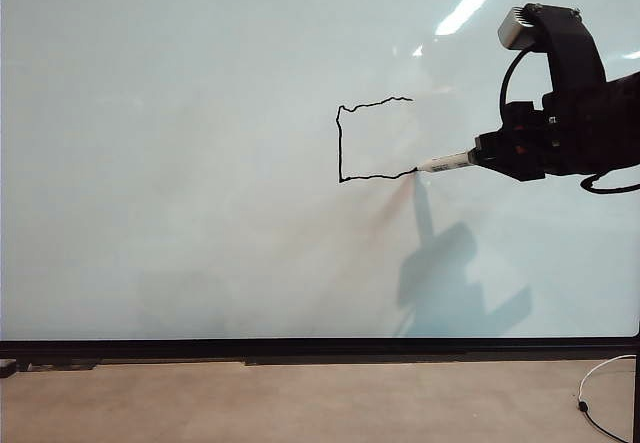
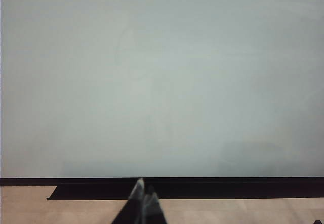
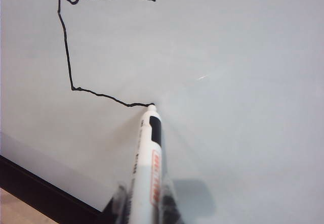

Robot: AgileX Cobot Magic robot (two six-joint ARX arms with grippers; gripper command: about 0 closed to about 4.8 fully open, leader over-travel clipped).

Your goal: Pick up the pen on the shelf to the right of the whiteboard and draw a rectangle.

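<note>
The whiteboard [image 1: 200, 163] fills most of the exterior view. On it is a partly drawn rectangle [image 1: 340, 138] in black line: top, left and bottom sides, with the right side open. My right gripper [image 1: 480, 156] comes in from the right, shut on the white pen [image 1: 447, 163], whose tip touches the board at the end of the bottom line. In the right wrist view the pen [image 3: 147, 173] sits between the fingers of the right gripper [image 3: 146, 204], its tip at the rectangle's [image 3: 66, 57] lower corner. My left gripper [image 2: 144, 193] is shut and empty, low before the whiteboard [image 2: 162, 82].
A black ledge [image 1: 320, 348] runs along the board's bottom edge above a tan surface [image 1: 300, 403]. A white cable [image 1: 600, 383] lies at the lower right. The right arm casts a shadow [image 1: 450, 283] on the board below the pen.
</note>
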